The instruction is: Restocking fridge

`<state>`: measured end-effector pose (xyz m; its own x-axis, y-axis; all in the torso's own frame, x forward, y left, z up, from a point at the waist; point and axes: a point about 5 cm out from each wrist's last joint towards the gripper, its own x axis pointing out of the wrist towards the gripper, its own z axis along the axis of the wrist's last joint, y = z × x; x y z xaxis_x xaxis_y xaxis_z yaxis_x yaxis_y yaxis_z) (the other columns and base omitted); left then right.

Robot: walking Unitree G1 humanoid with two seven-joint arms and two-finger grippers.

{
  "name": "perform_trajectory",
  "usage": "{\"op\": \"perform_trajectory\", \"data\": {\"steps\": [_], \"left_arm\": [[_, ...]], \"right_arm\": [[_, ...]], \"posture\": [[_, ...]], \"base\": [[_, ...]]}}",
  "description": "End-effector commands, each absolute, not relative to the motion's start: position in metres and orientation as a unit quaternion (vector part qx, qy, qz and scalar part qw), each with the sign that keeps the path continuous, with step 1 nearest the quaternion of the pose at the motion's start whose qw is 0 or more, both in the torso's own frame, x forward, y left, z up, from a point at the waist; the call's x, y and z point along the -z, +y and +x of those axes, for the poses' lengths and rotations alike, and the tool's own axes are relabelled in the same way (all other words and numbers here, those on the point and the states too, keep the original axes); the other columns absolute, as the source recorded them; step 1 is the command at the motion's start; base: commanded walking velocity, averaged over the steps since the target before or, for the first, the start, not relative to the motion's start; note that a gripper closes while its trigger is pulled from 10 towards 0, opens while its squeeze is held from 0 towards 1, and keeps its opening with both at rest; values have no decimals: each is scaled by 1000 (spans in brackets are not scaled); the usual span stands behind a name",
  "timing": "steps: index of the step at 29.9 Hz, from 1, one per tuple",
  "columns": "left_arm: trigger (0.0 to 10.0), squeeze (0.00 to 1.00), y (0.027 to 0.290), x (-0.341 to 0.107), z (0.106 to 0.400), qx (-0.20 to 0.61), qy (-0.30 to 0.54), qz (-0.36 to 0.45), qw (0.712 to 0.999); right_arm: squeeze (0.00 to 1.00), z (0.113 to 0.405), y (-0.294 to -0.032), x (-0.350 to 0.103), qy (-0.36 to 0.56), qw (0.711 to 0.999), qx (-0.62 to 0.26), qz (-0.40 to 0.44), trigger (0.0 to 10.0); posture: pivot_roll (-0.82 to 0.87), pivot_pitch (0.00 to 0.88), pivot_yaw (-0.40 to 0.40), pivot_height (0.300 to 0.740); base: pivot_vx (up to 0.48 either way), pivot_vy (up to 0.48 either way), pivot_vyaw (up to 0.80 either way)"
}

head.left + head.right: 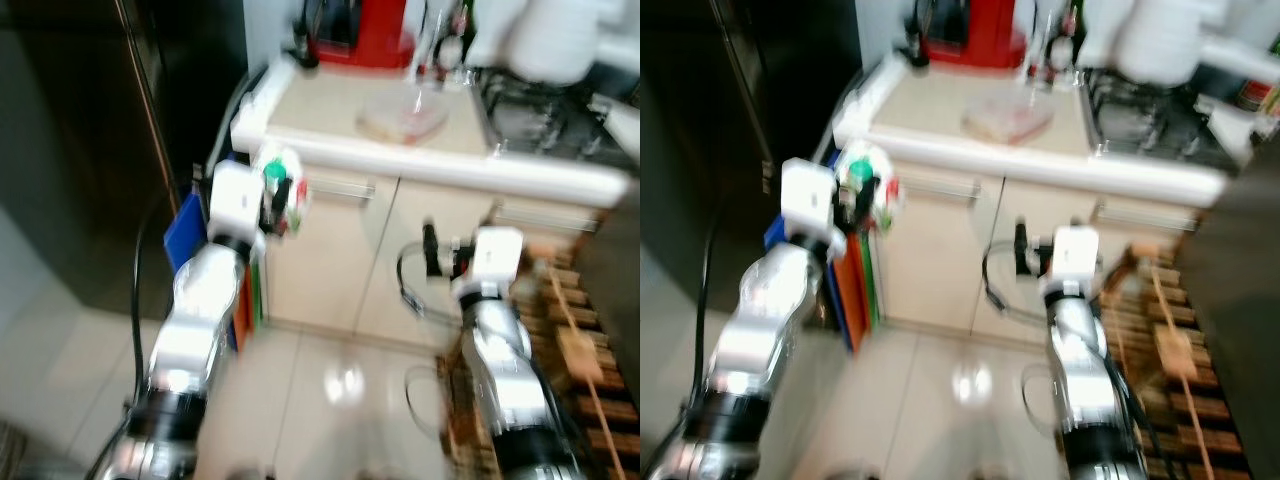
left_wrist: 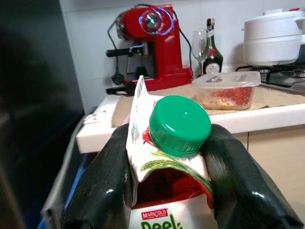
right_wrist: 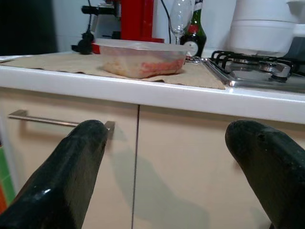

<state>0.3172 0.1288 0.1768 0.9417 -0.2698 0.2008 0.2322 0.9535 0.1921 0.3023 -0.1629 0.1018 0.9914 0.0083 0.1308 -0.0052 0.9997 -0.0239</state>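
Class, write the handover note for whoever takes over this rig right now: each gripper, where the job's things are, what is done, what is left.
Left gripper: shut on the juice carton with the green cap, held off the counter's corner.
Right gripper: open, empty, facing the cabinet doors.
Food container: on the counter.
Done: carton picked up.
Left: carry it to the dark fridge on the left; door appears shut.

Robot body: silver arms, white wrist blocks.
Glossy black rounded fingers [image 3: 71, 171] are seen; black cables are looped beside the right wrist block [image 1: 495, 255].
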Motion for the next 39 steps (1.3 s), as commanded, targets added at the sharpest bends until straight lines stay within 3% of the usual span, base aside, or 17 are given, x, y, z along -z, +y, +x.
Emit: {"op": "perform_trajectory", "data": {"steps": [1,19,29,31,39], "left_arm": [[10000,0,125,-180,317,136,-120,77,980],[10000,0,123,-178,316,148,-121,80,978],[10000,0,114,-178,308,188,-136,68,970],[10000,35,114,-177,306,190,-137,58,971],[10000,0,108,-171,303,200,-130,54,970]], "right_arm": [[35,303,-167,-103,-69,998,0,-13,10000],[35,301,-167,-101,-64,998,-1,-15,10000],[35,300,-172,-101,-64,998,8,-17,10000],[35,300,-173,-101,-65,998,11,-16,10000],[35,297,-173,-96,-55,998,10,-13,10000]], "posture": [[18,0,-37,740],[13,0,-34,740],[7,0,-33,740],[6,0,-34,740],[7,0,-36,740]], "base": [[-247,0,0],[-248,0,0],[0,0,0],[0,-347,0],[253,-405,0]]}}
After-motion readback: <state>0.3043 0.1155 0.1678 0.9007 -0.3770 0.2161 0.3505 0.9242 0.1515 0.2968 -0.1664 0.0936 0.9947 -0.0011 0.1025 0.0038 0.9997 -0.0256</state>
